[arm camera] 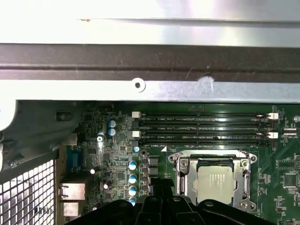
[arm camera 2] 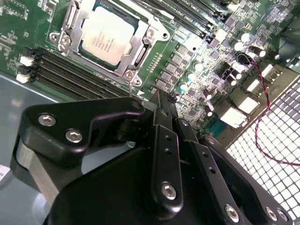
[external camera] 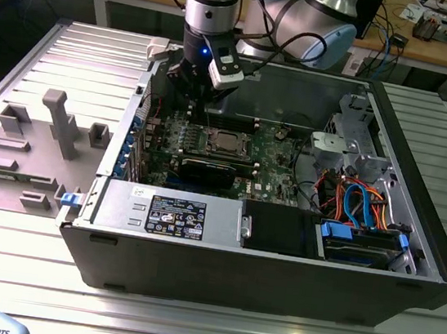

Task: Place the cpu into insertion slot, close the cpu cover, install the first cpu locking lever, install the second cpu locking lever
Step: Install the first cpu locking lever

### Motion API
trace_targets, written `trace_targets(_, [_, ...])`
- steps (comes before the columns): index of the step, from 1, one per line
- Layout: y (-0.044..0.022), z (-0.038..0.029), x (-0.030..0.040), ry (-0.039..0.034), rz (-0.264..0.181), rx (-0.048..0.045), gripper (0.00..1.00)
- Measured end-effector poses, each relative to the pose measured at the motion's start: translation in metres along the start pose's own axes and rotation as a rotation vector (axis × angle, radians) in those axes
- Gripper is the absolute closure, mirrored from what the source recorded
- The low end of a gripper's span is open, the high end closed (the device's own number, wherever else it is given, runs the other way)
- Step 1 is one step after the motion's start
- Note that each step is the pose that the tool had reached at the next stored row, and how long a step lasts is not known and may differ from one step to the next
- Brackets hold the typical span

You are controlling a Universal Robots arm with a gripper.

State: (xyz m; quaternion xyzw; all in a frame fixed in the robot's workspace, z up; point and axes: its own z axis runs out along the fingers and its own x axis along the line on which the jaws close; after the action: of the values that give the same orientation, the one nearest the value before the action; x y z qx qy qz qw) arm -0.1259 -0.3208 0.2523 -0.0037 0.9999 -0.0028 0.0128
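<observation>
**Desk:** Start with the exterior view. Where are you?

**Me:** My gripper [external camera: 193,99] hangs inside the open case, over the board toward the exterior view's left, near the insertion slot [external camera: 245,148]. The cpu [external camera: 228,141] lies flat in that slot. The black graphics card [external camera: 207,170] sits close by, on the camera's side of the socket.

**Desk:** And the second wrist view?

**Me:** The fingers are drawn together with nothing between them. The tips are low over the board, just off a corner of the socket, and I can't tell if they touch it. The cpu cover [arm camera 2: 139,50] is down and frames the chip. I judge the chip and cover done, and the levers the step in hand.

**Desk:** How would you do it well?

**Me:** I'd press with the closed tips on the lever's free end alone and guide it under its catch. I'd keep off the chip's top and the cover. I'd go slowly, because a thin wire could slip off the tips.

**Desk:** First wrist view?

**Me:** A thin silvery bar [arm camera: 206,153] runs along the socket's edge, and I take it for a locking lever. I can't tell whether either lever is latched. The memory slots [arm camera: 201,126] lie just beside the socket, between it and the case wall [arm camera: 140,61]. A row of small capacitors [arm camera: 132,178] stands near my gripper. Both of these crowd any sweep of the fingers.
</observation>
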Motion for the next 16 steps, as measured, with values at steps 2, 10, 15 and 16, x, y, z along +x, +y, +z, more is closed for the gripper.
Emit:
trace_targets(2, [0.0016, -0.0001, 0.0000, -0.0055, -0.001, 0.0024, 0.89])
trace_targets(10, [0.0059, -0.0003, 0.0055, -0.0088, -0.009, 0.0031, 0.89])
trace_targets(15, [0.0116, -0.0010, 0.0055, -0.0117, -0.019, 0.0051, 0.89])
trace_targets(16, [0.0123, -0.0015, 0.0055, -0.0126, -0.020, 0.0053, 0.89])
